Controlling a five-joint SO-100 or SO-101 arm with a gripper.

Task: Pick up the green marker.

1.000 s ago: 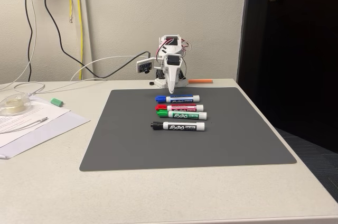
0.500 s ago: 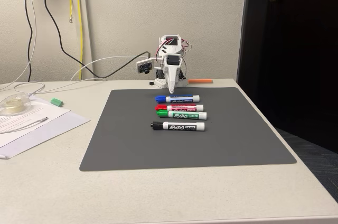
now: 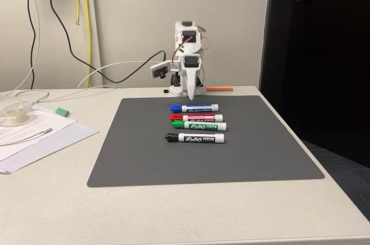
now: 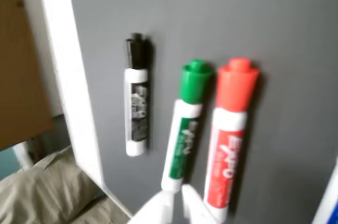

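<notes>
The green marker [image 3: 199,125] has a white barrel and a green cap. It lies third from the back in a row of markers on the grey mat [image 3: 202,158], between the red marker [image 3: 196,117] and the black marker [image 3: 195,137]. A blue marker [image 3: 195,107] lies farthest back. My gripper [image 3: 189,96] points down at the mat's rear edge, behind the row, fingers together and empty. In the wrist view the green marker [image 4: 186,123] lies just above my gripper [image 4: 177,205], with the red marker [image 4: 231,137] on its right and the black marker [image 4: 136,94] on its left.
A short green stub [image 3: 62,111], a tape roll [image 3: 13,115], papers [image 3: 34,135] and cables lie left of the mat. An orange piece [image 3: 219,88] rests at the back right. The table ends right of the mat, beside a dark door.
The arm has straightened upward at the back of the mat, and the gripper tip has risen slightly. The markers have not moved.
</notes>
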